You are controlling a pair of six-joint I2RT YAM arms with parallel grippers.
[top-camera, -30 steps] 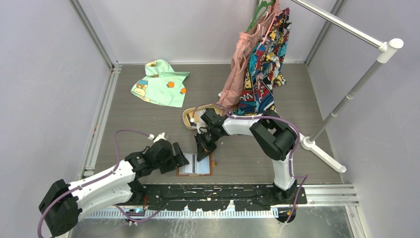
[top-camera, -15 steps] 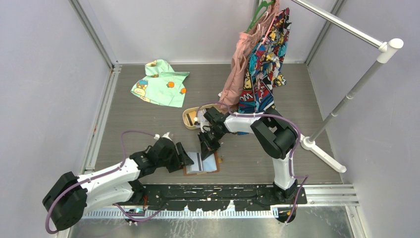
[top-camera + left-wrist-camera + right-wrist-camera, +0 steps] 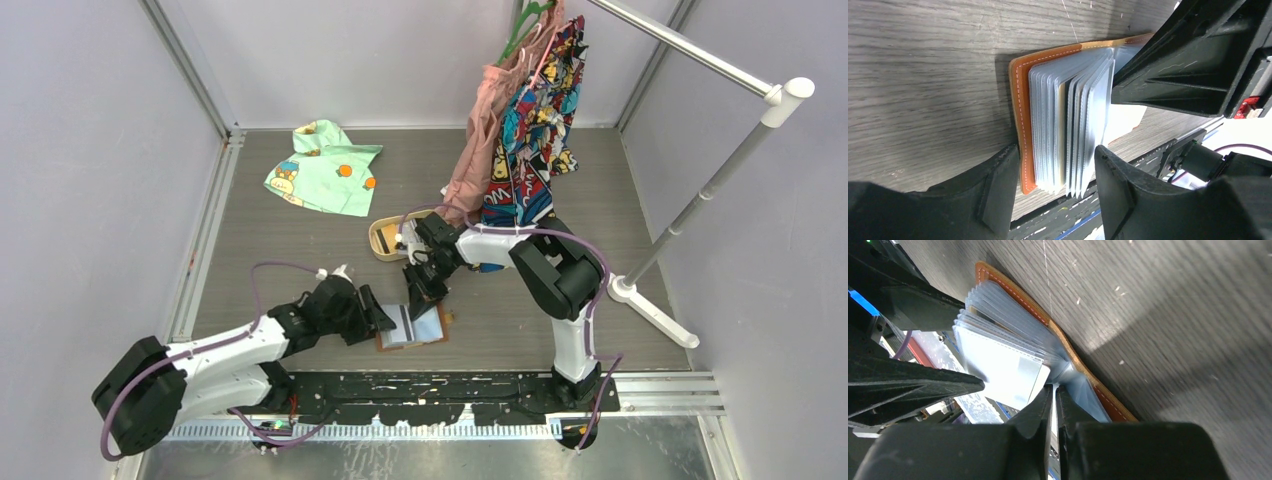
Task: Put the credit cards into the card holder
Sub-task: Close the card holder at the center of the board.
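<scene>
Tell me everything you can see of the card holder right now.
The card holder lies open on the grey wood-grain table. Its cover looks like orange-brown leather with pale stitching; a stack of clear plastic sleeves fans up from it. The left gripper straddles one end, jaws open. The right gripper, shut, meets one sleeve's edge.

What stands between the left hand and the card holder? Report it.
Nothing visible. The left hand straddles the card holder and its clear sleeves; the right hand sits at the holder's opposite side, not between them.
</scene>
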